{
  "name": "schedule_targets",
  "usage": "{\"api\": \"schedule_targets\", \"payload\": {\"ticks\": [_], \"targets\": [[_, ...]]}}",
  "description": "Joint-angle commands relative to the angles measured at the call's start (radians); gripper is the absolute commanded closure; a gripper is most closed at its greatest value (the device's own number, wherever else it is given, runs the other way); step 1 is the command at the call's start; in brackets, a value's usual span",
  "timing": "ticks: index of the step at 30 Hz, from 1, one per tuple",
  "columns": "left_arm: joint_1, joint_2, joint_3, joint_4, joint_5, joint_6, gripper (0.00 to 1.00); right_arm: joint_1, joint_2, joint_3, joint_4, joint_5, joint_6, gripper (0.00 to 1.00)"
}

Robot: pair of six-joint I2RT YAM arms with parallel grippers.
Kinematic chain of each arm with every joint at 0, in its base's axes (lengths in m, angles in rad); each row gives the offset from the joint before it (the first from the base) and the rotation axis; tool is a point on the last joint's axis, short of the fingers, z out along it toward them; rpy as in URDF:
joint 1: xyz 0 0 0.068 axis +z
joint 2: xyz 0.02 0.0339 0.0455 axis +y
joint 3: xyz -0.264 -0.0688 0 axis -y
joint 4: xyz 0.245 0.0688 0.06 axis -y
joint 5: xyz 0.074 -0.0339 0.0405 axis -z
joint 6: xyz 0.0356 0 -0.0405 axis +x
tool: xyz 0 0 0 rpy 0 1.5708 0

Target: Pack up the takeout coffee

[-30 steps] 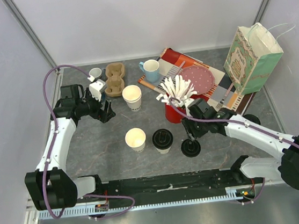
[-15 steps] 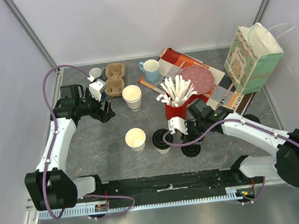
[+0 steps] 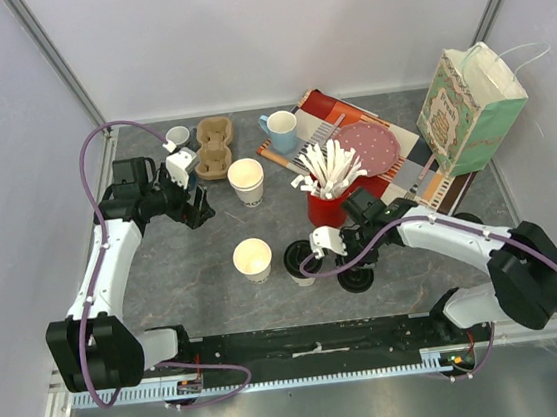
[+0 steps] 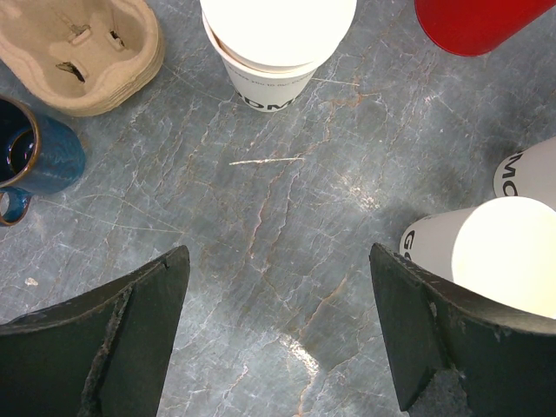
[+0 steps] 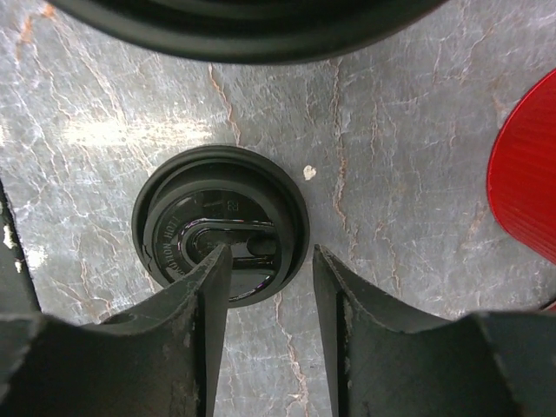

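Right claw (image 5: pixel 268 259) fingers apart, low over loose black lid (image 5: pixel 187 221), flat on counter (image 5: pixel 391 174) nearside of red cup (image 3: pixel 324 209). Wrist view: one finger overlaps lid, other off its rim; top view cannot show this. Lidded coffee cup (image 3: pixel 302 262) just left of lid. Lidless near cup (image 3: pixel 252 259) and lidless far cup (image 3: pixel 246 180) left of red cup. Left claw (image 4: pixel 278 265) spread wide, empty.

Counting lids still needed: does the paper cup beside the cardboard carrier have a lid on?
No, the paper cup beside the cardboard carrier stands open, its pale inside showing.
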Motion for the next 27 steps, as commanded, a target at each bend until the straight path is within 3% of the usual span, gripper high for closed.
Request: {"api": "schedule_targets", "payload": {"ticks": [1, 7, 11, 13, 18, 27], "targets": [[0.002, -0.003, 0.017, 0.011, 0.009, 0.03, 0.1, 0.004, 0.041, 0.008, 0.022, 0.015, -0.032, 0.52], [0.002, -0.007, 0.016, 0.011, 0.007, 0.033, 0.1, 0.009, 0.067, 0.008, 0.017, 0.032, -0.031, 0.65], [0.002, -0.009, 0.017, 0.012, 0.009, 0.035, 0.1, 0.012, 0.069, 0.008, 0.011, 0.035, -0.029, 0.94], [0.002, -0.009, 0.014, 0.011, 0.006, 0.037, 0.1, 0.018, 0.063, 0.007, -0.003, 0.042, -0.031, 0.99], [0.002, -0.012, 0.016, 0.011, 0.006, 0.038, 0.1, 0.019, -0.011, 0.018, -0.032, 0.049, -0.021, 1.0], [0.002, -0.009, 0.023, 0.011, 0.007, 0.033, 0.1, 0.019, -0.19, 0.137, -0.234, 0.07, -0.026, 1.0]]}}
